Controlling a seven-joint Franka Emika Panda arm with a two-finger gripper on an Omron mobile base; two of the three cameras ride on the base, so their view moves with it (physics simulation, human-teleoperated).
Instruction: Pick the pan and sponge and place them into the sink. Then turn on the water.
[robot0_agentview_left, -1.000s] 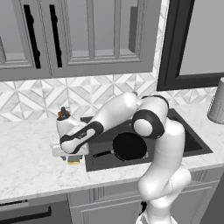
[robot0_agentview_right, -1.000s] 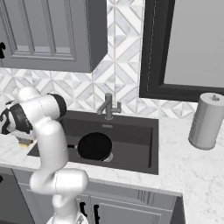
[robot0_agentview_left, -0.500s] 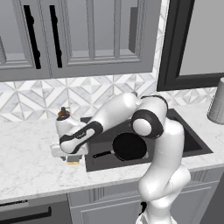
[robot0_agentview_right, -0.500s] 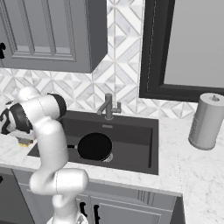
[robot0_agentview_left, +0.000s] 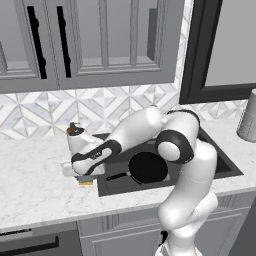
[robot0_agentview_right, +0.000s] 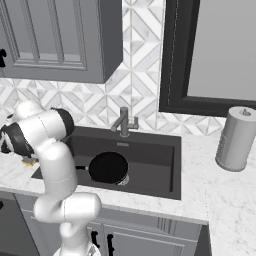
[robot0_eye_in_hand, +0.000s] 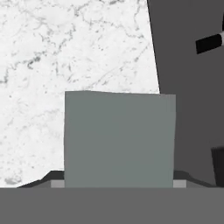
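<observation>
— At centre-left of the left base view, we are watching the arm (robot0_agentview_left: 150, 130) reaching down over the marble counter (robot0_agentview_left: 35, 190), its gripper (robot0_agentview_left: 84, 176) holding the sponge (robot0_agentview_left: 86, 183), whose yellow edge is peeking out just left of the sink (robot0_agentview_left: 220, 160).

— And in the hand view, we are seeing the sponge's grey-green top (robot0_eye_in_hand: 119, 139) lying at lower centre, lifted just off the white counter (robot0_eye_in_hand: 65, 48) with the sink's dark wall (robot0_eye_in_hand: 188, 87) running down the right side. Can we tell whether the fingers are closing on it?

— We can; the fingertips are lying low against the bottom edge there, and we are seeing them closed on the sponge from both sides.

— Where is the pan lying?

— We are finding the pan (robot0_agentview_right: 107, 167) resting in the sink (robot0_agentview_right: 160, 170) at lower centre of the right base view, its handle (robot0_agentview_left: 116, 176) pointing toward the frame's left, below the faucet (robot0_agentview_right: 123, 122). At the right, a paper towel roll (robot0_agentview_right: 235, 139) is standing on the counter.
</observation>
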